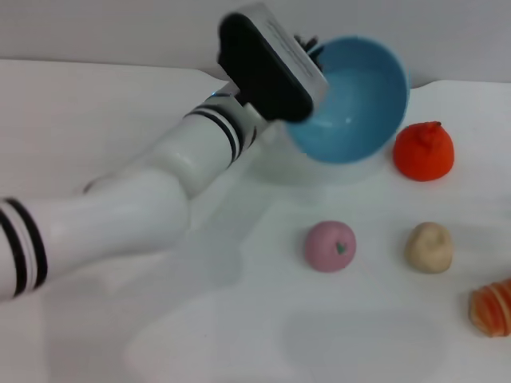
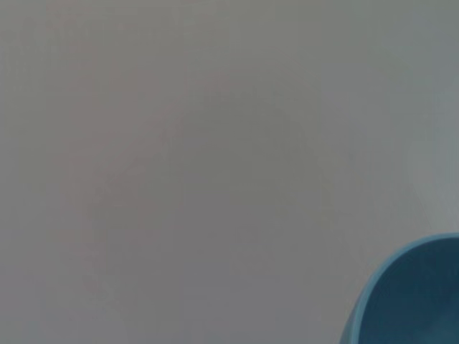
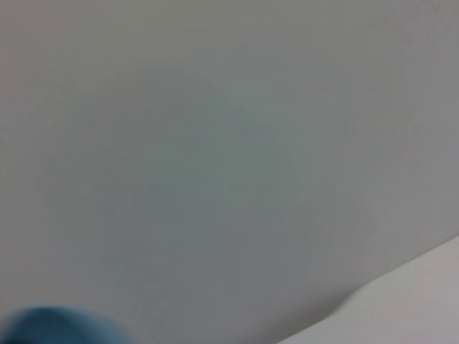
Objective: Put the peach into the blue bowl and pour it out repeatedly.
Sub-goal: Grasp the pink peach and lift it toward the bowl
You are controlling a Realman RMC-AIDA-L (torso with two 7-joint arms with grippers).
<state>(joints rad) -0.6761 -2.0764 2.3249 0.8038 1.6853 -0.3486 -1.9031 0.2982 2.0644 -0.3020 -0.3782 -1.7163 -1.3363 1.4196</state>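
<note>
Blue bowl [image 1: 355,104] tipped, held by left tool [image 1: 307,49] | peach [image 1: 330,246] on table

White desk [image 1: 239,335] bearing a pink peach [image 1: 330,246], a beige potato-like item [image 1: 429,246], an orange-red fruit [image 1: 423,152] and a striped orange item [image 1: 493,307].
</note>
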